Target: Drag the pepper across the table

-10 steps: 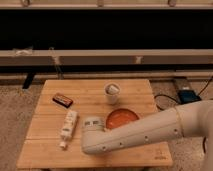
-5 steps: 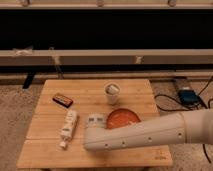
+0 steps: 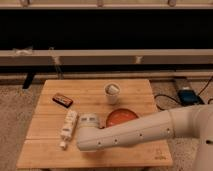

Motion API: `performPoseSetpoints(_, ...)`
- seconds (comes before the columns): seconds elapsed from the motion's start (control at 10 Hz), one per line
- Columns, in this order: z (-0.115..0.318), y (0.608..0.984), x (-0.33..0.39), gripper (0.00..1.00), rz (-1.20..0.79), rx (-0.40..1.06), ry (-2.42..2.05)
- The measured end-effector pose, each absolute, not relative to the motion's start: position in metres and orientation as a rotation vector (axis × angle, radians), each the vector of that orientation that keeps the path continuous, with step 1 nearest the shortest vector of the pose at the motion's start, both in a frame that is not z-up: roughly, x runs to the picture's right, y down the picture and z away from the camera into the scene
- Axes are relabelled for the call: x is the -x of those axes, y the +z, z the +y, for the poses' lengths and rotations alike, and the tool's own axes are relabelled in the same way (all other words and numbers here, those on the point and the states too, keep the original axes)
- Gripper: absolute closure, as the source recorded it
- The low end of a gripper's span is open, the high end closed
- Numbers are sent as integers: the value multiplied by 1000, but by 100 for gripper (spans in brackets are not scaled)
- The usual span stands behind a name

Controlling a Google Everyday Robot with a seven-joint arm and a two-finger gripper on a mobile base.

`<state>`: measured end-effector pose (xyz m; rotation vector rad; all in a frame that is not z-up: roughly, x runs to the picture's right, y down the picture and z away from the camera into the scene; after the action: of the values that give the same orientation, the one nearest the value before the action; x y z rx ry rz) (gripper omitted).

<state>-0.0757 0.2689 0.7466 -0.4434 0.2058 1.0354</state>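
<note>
Unreadable small print near table [image 3: 161, 156] front edge, far right of bottle [image 3: 68, 126]. Reaches in from right as arm [image 3: 135, 132], ending just right of bottle. Hides gripper beneath, fingers spread wide. Hides pepper too; cannot tell where. Lies slightly higher across plate [image 3: 118, 116] in view than a second ago; bottle unmoved.

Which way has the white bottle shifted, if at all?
No. The white bottle stays left of the orange plate; the gripper is hidden under the arm's end beside it.
</note>
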Motion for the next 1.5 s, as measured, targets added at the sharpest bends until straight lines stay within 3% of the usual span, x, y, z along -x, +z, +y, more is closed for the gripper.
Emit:
performPoseSetpoints(0.8, 217, 814, 62, 20, 318, 418, 1143)
performPoseSetpoints(1.5, 222, 818, 28, 20, 394, 458, 1220)
